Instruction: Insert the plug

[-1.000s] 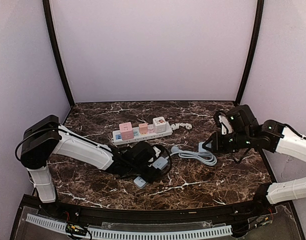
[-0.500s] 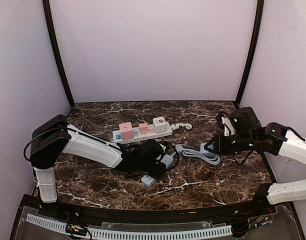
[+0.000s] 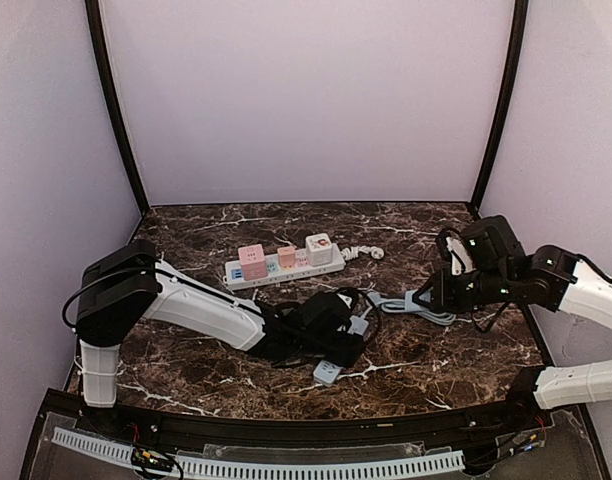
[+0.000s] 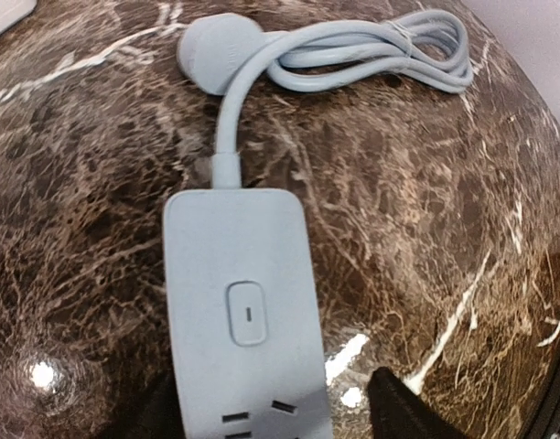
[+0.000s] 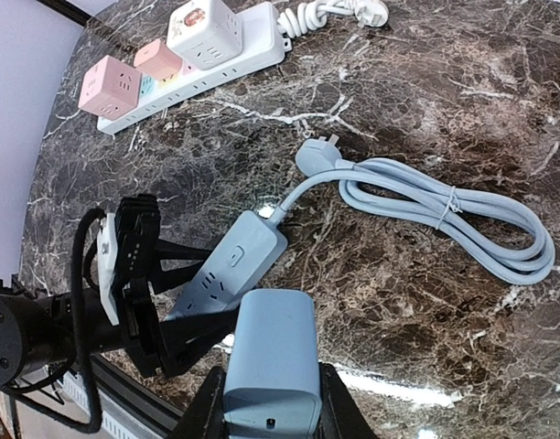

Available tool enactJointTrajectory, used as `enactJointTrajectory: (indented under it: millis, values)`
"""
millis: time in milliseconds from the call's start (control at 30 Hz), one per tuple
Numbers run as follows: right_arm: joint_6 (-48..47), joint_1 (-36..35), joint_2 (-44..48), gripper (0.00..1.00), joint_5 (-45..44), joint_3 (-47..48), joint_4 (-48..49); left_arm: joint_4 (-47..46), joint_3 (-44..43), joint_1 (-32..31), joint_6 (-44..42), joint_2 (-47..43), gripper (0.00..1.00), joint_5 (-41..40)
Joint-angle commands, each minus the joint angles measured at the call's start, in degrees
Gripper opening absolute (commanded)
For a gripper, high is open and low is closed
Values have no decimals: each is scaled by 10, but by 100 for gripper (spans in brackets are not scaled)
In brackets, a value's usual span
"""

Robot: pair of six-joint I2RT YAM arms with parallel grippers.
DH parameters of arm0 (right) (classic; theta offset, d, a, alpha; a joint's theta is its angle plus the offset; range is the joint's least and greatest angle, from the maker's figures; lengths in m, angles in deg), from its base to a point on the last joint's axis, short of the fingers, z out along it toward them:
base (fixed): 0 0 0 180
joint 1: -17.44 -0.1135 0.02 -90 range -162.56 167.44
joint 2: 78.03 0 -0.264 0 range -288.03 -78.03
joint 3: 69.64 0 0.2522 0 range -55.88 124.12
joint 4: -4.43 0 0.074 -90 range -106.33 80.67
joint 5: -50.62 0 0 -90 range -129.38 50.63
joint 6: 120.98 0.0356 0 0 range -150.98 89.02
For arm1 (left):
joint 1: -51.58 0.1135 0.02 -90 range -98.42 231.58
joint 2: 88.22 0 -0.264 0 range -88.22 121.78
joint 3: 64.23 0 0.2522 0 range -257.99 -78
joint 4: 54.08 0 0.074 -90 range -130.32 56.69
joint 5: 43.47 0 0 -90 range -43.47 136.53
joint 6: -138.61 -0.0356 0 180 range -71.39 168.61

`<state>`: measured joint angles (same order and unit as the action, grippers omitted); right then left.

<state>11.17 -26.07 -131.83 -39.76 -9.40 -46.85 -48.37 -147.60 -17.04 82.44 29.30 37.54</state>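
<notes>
- Fingers [image 4: 399, 412] of the left gripper [image 4: 273, 407] are clamped on the two long sides of a blue-grey power strip [image 4: 243, 311], near its socket end.
- The strip is seen low over the dark marble table [image 3: 186, 240], right of the table's middle. Whether it rests on the surface cannot be told.
- A rounded button is set in the strip's top face, and socket slots are seen just below it in the left wrist view.
- The strip's cable is bundled into a tied coil [image 5: 445, 219] that lies flat on the table, with its wall plug [image 5: 315, 154] beside the coil.
- A blue-grey adapter [image 5: 271, 352] is gripped by the right gripper [image 5: 269, 402], one finger pressed on each side. Its prongs are hidden.
- The adapter is held above the table at the right, apart from the strip, and is not seated in any socket.
- A white power strip [image 3: 286, 268] is laid towards the back of the table, well apart from both grippers.
- A pink cube [image 3: 252, 260], a smaller pink plug [image 3: 286, 256] and a white cube [image 3: 319, 247] are plugged into it.
- A coiled white cord [image 3: 364, 253] is seen at its right end.
</notes>
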Motion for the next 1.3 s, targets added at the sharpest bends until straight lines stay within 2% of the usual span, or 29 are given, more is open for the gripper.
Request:
enactJointTrajectory:
  millis: [0, 133, 233, 467, 600, 767, 967, 1267]
  values:
    - [6, 3, -11, 0, -14, 23, -11, -17, -18, -16, -8, 5, 79, 35]
    - [11, 3, -29, 0, -10, 38, -21, -49, -5, -22, -18, -11, 82, 59]
    - [16, 3, -44, 0, 0, 50, -26, -94, 45, -22, -31, -64, 82, 48]
    - [36, 2, -84, 0, 52, 73, -26, -134, 162, -11, -106, -231, 88, -101]
    - [58, -1, -110, 0, 81, 72, 0, -162, 238, 19, -138, -309, 91, -161]
    - [89, -24, -162, 0, 105, 77, 47, -185, 326, 86, -167, -378, 93, -178]
    - [152, -68, -253, 0, 87, 120, 47, -202, 385, 102, -225, -463, 96, -257]
    - [246, -97, -324, 0, 86, 143, 45, -245, 484, 176, -227, -575, 97, -256]
